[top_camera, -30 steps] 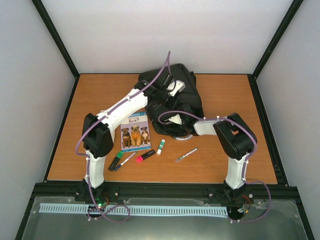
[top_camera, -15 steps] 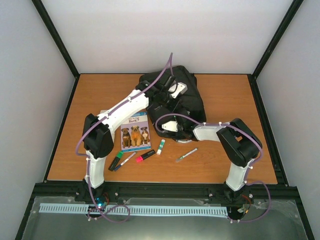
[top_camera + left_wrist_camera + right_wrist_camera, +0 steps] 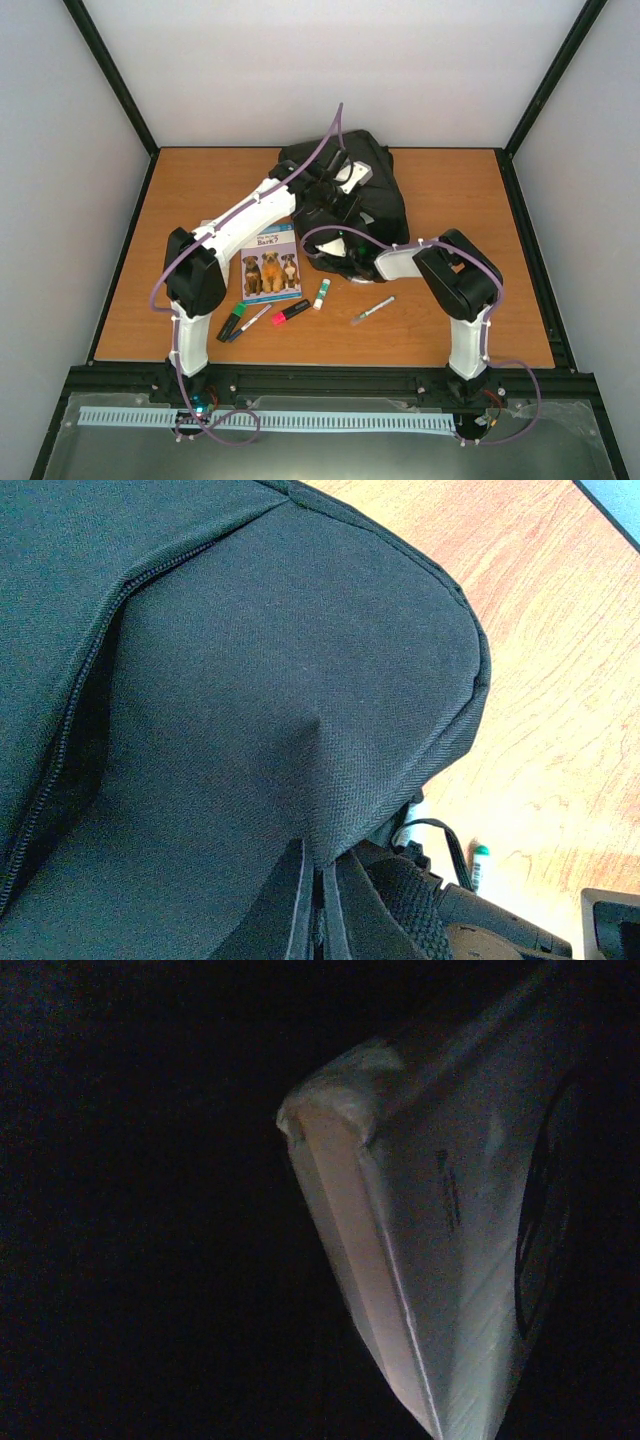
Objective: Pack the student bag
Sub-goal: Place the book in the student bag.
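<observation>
Bag [image 3: 375,200] lies at centre-back of table [image 3: 180,200], mouth turned toward the arm bases.

Left gripper [image 3: 338,190] sits on top of the bag. In the wrist view the black cloth tents up and creases into a point between the jaws, so they appear closed on a pinch of fabric. Likely reason: lifting the upper panel to hold the mouth open. Open zip [image 3: 60,770] gapes dark at the left of that view.

Right gripper [image 3: 335,250] is pushed into the bag's near edge. Its wrist view is nearly all dark, which fits being inside. 1 pale flat item [image 3: 430,1260], with a book-like corner and edge, fills the right side. Jaws are not visible, but they stand nearly shut; I cannot tell whether they grip the item.

Not yet packed, on the table near the bag: book [image 3: 270,264], red marker [image 3: 290,312], green marker [image 3: 232,322], pen [image 3: 372,310].

Judgement: packing is in progress, with 1 arm holding and 1 arm loading.
</observation>
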`<state>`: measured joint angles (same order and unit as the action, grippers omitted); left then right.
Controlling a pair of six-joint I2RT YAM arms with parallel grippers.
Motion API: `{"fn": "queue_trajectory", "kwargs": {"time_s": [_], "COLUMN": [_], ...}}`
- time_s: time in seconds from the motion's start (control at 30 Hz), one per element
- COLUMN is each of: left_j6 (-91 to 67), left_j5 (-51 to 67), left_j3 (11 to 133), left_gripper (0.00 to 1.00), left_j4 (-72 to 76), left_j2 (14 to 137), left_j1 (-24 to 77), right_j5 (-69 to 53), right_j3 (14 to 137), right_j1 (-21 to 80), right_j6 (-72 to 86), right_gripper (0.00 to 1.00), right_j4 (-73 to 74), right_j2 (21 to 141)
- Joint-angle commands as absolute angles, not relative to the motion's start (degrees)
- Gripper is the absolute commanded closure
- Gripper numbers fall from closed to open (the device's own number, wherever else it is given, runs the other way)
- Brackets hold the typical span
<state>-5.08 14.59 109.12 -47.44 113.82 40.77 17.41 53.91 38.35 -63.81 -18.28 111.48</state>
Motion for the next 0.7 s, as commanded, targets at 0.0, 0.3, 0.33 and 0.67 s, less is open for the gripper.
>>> {"fn": "queue_trajectory", "kwargs": {"time_s": [0.0,0.3,0.33,0.67], "left_j6": [-3.46,-2.87,-3.02,-5.59], "left_j5": [19.63,15.06,15.1,18.41], "left_j3": [110.15,112.26,112.47,109.57], "left_gripper": [0.99,0.99,0.99,0.98], "left_j4": [-48.51,-51.1,-51.49,-53.15], "left_j2": [110.68,111.03,111.2,114.64], "left_j1": [42.98,42.25,41.96,41.13], "right_j5": [16.15,3.4,2.16,-9.72], "right_j3": [56.04,48.15,46.51,42.0], "right_j1": [39.35,41.91,41.92,40.78], "right_j6": [-61.51,-58.08,-56.4,-44.52], "right_gripper": [0.95,0.81,0.8,0.7], "right_j4": [-18.37,7.92,9.12,26.53], "right_j2": [109.14,93.04,90.18,63.74]}}
